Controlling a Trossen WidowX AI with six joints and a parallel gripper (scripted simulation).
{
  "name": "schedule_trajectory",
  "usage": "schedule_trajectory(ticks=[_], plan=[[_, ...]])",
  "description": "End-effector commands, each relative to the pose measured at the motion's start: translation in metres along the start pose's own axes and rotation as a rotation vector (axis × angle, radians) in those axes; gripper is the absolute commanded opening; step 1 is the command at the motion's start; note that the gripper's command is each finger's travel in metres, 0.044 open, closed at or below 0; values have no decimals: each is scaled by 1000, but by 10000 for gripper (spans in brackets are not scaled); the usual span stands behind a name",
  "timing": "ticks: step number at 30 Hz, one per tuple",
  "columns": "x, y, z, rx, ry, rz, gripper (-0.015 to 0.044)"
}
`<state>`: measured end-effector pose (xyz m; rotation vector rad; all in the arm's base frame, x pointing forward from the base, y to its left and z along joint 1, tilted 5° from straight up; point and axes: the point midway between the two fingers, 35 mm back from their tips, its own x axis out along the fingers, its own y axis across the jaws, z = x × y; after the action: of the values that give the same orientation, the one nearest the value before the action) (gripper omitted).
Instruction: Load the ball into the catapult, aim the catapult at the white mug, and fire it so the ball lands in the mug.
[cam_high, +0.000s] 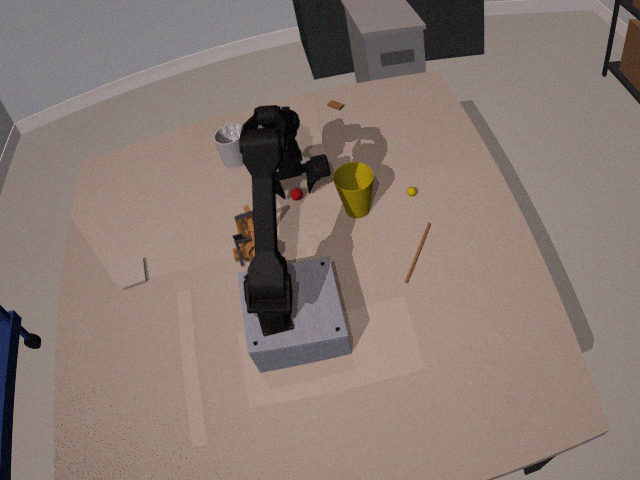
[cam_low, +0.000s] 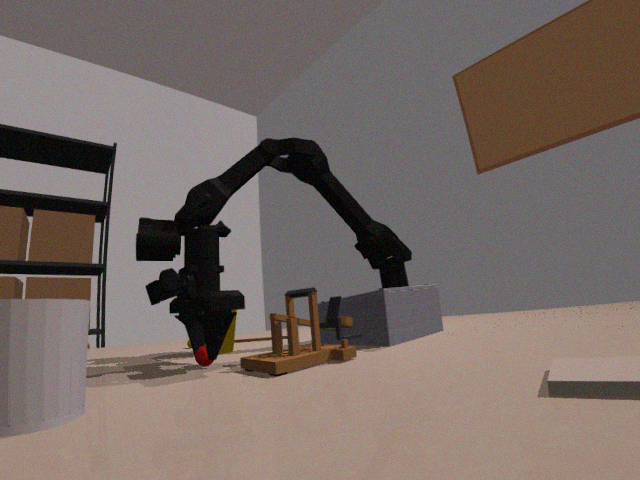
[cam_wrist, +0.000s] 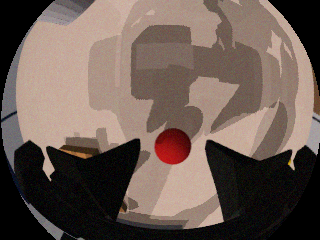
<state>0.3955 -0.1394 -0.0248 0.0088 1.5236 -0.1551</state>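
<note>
The red ball (cam_high: 296, 194) (cam_low: 204, 355) (cam_wrist: 172, 146) lies on the table between the fingertips. My gripper (cam_high: 296, 193) (cam_low: 207, 345) (cam_wrist: 173, 144) points down and is open; the wrist view shows a gap on each side of the ball. The wooden catapult (cam_high: 245, 227) (cam_low: 294, 359) (cam_wrist: 81, 152) stands beside the gripper, towards the arm base; the arm hides part of it in the top view, and a finger hides most of it in the wrist view. The white mug (cam_high: 231, 150) (cam_low: 41, 361) stands upright, partly behind the arm in the top view.
A yellow cup (cam_high: 356, 198) (cam_low: 227, 335) stands upright near the gripper. Beyond it lie a small yellow ball (cam_high: 412, 191) and a wooden stick (cam_high: 417, 253). A small brown block (cam_high: 336, 104) lies at the far edge. A flat pale tile (cam_low: 594, 370) lies left of the catapult in the top view.
</note>
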Motion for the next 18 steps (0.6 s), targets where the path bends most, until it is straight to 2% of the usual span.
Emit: schedule_trajectory(ticks=[1,6,13,16,18], plan=[[4,0,-1,-4,0,3,274],[4,0,-1,-4,0,3,142],[4,0,-1,-4,0,3,96],[-1,0,1,-4,0,3,17],[-16,-1,3,-4,0,3,0]])
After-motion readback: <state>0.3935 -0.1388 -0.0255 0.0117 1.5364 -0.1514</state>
